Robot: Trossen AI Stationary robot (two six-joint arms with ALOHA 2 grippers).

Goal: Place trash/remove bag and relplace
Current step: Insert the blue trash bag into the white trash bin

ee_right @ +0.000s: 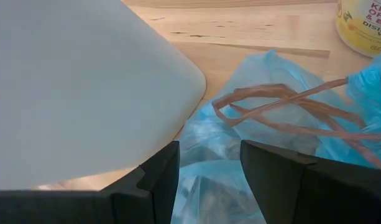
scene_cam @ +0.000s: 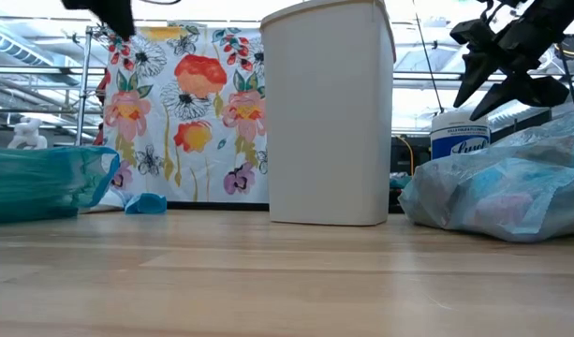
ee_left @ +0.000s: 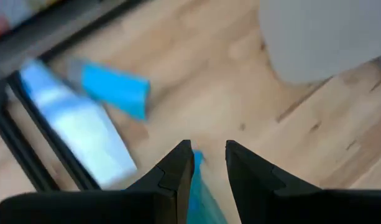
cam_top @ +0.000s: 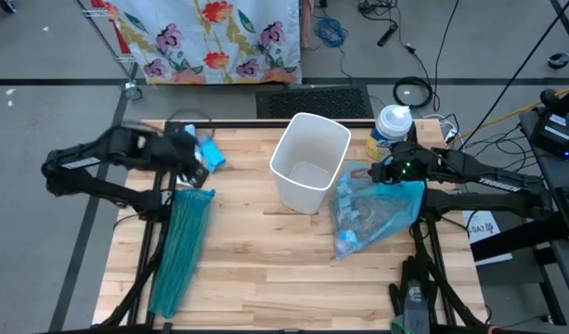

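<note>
from above, we see the left claw over the far left part of the bench, blurred, with a small blue wrapper just beside it. the teal-green bag lies as a long bundle on the bench, nearer the front edge than this claw. the white bin stands upright and unlined between the two claws. the right claw hovers just beside the bin, at the upper end of the filled pale-blue bag, which lies on the bench below it. a disinfectant wipes tub stands just behind the right claw.

at bench height, we see the right claw raised above the pale-blue bag, not touching it, its fingers spread. the tub shows behind the bag. the bin stands beside the bag, and the teal-green bag lies well apart on the other side, with the blue wrapper near its end.

past the left claw, its fingers stand a little apart and we cannot tell whether they grip anything; a strip of blue-green plastic shows between them, the wrapper lies ahead, and the bin stands further off.

past the right claw, the fingers are spread and empty, directly over the pale-blue bag, with its brown drawstring looped ahead and the bin close alongside.
</note>
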